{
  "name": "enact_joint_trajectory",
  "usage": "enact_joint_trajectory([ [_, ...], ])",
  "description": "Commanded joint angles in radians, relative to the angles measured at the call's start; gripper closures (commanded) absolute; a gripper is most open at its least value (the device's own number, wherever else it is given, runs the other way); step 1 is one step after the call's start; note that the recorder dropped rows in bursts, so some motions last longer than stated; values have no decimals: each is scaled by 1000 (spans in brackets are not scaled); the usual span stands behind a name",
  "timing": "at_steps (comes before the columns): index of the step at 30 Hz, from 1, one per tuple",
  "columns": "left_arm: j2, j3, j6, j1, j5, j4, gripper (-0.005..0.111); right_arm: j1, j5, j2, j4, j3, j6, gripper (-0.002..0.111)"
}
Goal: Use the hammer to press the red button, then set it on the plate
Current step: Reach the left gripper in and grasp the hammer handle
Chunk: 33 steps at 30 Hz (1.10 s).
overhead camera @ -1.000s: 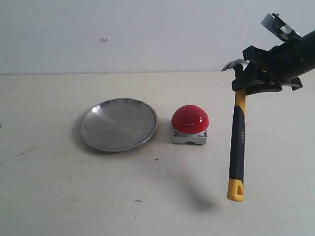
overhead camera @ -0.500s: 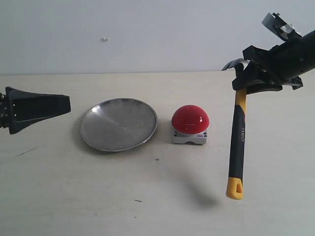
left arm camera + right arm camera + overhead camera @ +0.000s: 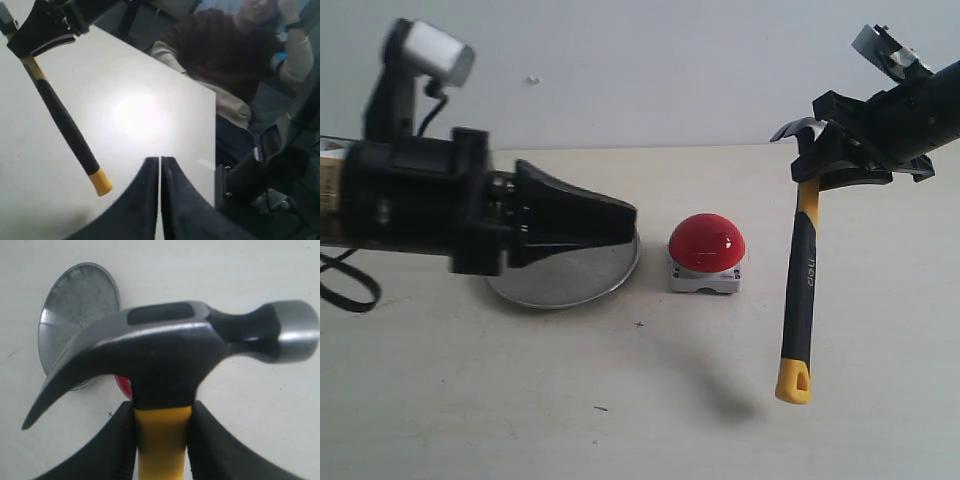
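Observation:
The hammer [image 3: 799, 290] hangs upright in the air to the right of the red button [image 3: 707, 243], dark head up and yellow looped end down. My right gripper [image 3: 812, 178] is shut on its yellow neck just under the head [image 3: 165, 355]; both fingers [image 3: 117, 440] press on the handle. My left gripper [image 3: 632, 222] is shut and empty, reaching over the plate [image 3: 570, 282] with its tips close to the button's left side. It hides most of the plate. The right wrist view shows the plate [image 3: 75, 305] and a sliver of the red button [image 3: 124, 386] behind the head. In the left wrist view my left gripper [image 3: 160, 161] points past the hammer [image 3: 62, 117].
The pale table [image 3: 520, 400] ends at a white wall [image 3: 650, 70] behind. A seated person in a dark red top [image 3: 220, 50] is beyond the table's edge in the left wrist view, with dark equipment [image 3: 270, 180] beside it.
My left arm has swept in from the left edge and now reaches over the plate towards the button. The hammer and right gripper have hardly moved.

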Motion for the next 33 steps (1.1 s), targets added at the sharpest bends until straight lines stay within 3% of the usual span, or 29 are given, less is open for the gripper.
enact_joint_trajectory([
  [1, 119, -73, -67, -114, 218, -11, 86, -2, 7, -21, 44, -15, -5, 108],
  [5, 231, -127, -115, -159, 218, -9, 58, 5, 5, -21, 83, -15, -5, 108],
  [9, 294, -171, -156, -161, 218, 11, 47, 29, 1, -21, 133, -15, -13, 108],
  [23, 392, -264, -163, -169, 312, 35, 47, 52, 55, -26, 181, -15, -19, 108],
  [33, 493, -373, -346, -228, 315, 164, 47, 52, 53, -26, 175, -15, -24, 108],
])
